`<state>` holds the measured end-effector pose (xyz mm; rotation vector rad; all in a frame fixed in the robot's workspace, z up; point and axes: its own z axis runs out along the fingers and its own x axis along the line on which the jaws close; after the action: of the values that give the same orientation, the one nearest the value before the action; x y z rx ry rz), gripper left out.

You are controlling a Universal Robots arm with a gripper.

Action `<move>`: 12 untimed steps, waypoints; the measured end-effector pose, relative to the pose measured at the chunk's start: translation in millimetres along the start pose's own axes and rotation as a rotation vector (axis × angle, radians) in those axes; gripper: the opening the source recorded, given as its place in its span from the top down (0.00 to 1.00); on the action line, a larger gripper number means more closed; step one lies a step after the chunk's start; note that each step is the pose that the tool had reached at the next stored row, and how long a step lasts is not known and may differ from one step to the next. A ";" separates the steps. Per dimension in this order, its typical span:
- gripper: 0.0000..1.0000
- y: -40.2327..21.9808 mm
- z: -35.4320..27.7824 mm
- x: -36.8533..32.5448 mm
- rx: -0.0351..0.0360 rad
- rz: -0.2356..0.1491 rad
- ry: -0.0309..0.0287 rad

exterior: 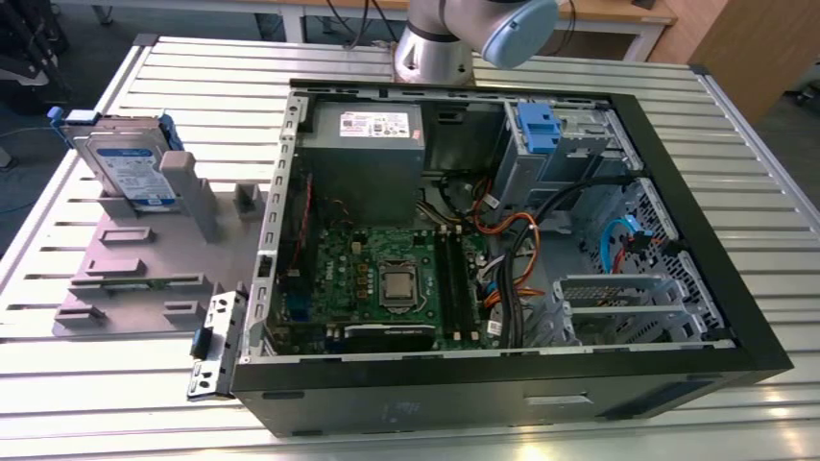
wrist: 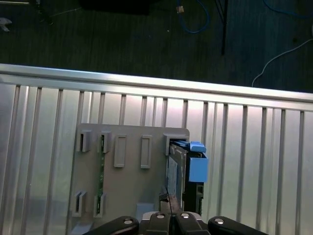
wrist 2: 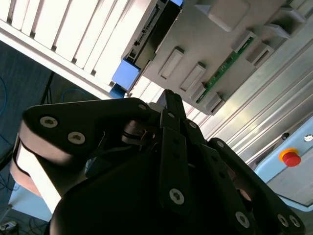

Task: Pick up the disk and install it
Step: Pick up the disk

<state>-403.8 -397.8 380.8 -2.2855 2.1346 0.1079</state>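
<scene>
one disk [exterior: 132, 173], one grey holder tray [exterior: 134, 274], one open computer case [exterior: 513, 399], one power supply [exterior: 365, 130], one motherboard [exterior: 384, 274], one robot arm [exterior: 468, 34], one pincer [wrist: 170, 215], one red button [wrist 2: 292, 159] and one slatted surface [exterior: 756, 173].

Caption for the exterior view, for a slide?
Disk, not yet picked up, stands in grey fixture on slatted table beside the open computer case.

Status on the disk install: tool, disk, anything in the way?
Tool shut, empty, over the grey fixture. Disk upright in the fixture, not yet picked. Cables loop through the open case beside the drive bay.
</scene>
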 end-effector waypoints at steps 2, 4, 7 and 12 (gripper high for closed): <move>0.89 0.0 0.0 0.0 -0.0001 0.000 0.0002; 0.77 0.0 0.0 0.0 -0.0001 0.000 0.0003; 0.71 0.0 0.0 0.0 0.0000 0.000 0.0006; 0.47 0.0 0.0 0.0 -0.0001 0.000 0.0010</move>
<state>-403.8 -397.8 380.8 -2.2860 2.1352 0.1069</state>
